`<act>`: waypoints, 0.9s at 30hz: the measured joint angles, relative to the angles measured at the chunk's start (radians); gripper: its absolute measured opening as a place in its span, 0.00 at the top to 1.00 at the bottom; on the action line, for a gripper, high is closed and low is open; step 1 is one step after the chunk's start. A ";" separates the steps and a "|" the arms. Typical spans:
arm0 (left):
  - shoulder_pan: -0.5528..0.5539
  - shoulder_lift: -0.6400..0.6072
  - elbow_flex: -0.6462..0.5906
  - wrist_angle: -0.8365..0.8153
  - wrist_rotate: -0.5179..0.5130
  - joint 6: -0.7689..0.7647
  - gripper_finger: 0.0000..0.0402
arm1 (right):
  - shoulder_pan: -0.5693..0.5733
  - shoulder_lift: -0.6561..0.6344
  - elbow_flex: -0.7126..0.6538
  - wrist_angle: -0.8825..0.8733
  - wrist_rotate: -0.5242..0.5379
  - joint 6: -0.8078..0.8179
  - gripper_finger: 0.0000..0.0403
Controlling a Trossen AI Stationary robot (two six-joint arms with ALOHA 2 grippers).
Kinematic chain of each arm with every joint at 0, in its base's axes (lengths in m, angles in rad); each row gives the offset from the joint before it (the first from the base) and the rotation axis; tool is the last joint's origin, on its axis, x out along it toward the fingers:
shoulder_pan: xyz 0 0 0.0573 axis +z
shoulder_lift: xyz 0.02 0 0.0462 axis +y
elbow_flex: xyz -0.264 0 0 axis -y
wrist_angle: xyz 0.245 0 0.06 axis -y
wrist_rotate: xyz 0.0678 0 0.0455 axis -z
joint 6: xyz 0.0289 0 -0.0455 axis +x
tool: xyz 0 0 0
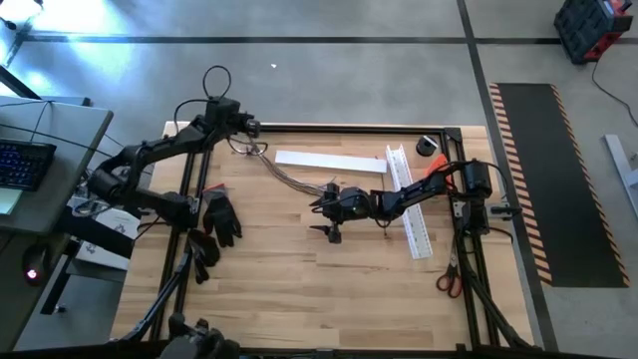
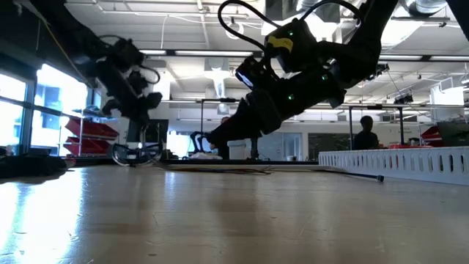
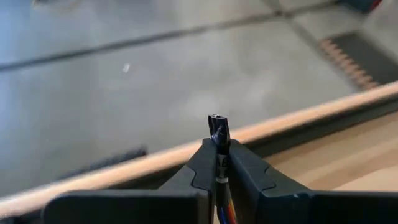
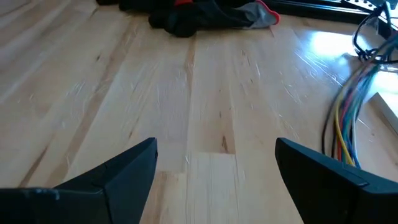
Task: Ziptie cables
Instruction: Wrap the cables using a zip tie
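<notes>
Left gripper (image 3: 217, 163) at bench (image 1: 299, 269) far edge, jaws clenched on cables (image 1: 289, 179); right gripper (image 4: 214, 165) mid-bench, jaws released.

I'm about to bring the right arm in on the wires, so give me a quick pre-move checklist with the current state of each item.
1. Left gripper shut on one end of the cables: ok.
2. Right gripper open and empty: ok.
3. Cables lie beside the right gripper, not between its fingers: ok.
4. Ziptie located: cannot tell.
5. Bare table under the right gripper: ok.
6. Black gloves lie away from the cables: ok.
</notes>
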 joint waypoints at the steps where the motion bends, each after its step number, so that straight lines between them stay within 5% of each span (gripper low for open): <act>1: -0.014 -0.031 0.000 0.010 0.009 0.000 0.97 | 0.004 0.000 0.000 0.007 0.024 -0.001 0.23; 9: -0.175 -0.325 0.000 0.107 0.114 -0.019 0.99 | 0.070 -0.043 -0.001 0.033 0.259 -0.076 0.23; 15: -0.379 -0.471 0.000 0.259 0.196 -0.051 1.00 | 0.140 -0.243 -0.025 -0.129 0.375 -0.120 0.23; 27: -0.910 -0.381 0.087 0.334 0.101 0.011 1.00 | 0.370 -0.685 -0.081 -0.496 0.653 -0.113 0.23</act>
